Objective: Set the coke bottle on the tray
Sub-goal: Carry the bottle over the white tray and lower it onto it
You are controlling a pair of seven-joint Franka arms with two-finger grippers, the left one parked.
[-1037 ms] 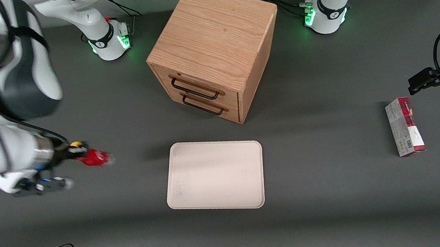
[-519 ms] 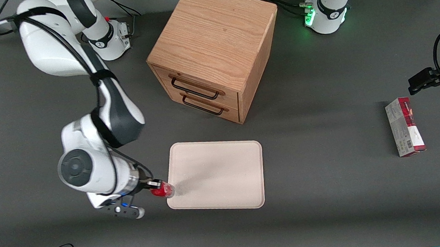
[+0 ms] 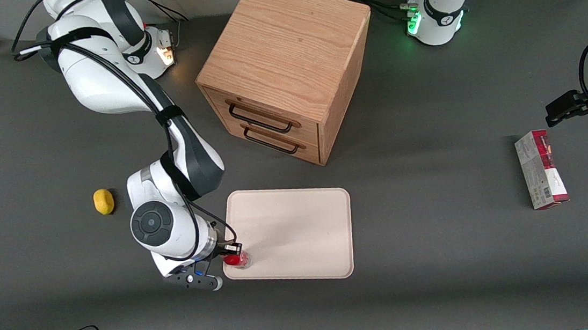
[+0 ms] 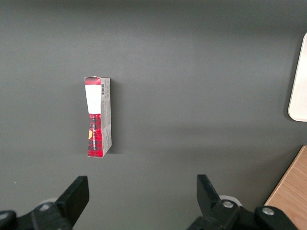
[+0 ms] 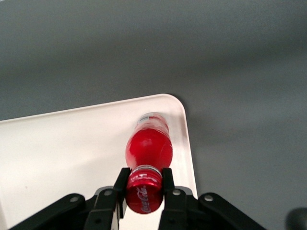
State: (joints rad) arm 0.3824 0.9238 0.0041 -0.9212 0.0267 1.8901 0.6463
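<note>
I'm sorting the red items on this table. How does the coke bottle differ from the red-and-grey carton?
The coke bottle is rounded with a red cap; the carton is a flat-sided box, part grey. The bottle is gripped at the cap by the gripper over a corner of the tray; the carton lies free on the table, toward the parked arm's end. In the front view the bottle looks much smaller than the carton. Both are partly red.

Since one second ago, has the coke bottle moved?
Yes. The hand carried the coke bottle toward the tray; it is now over the tray's corner.
</note>
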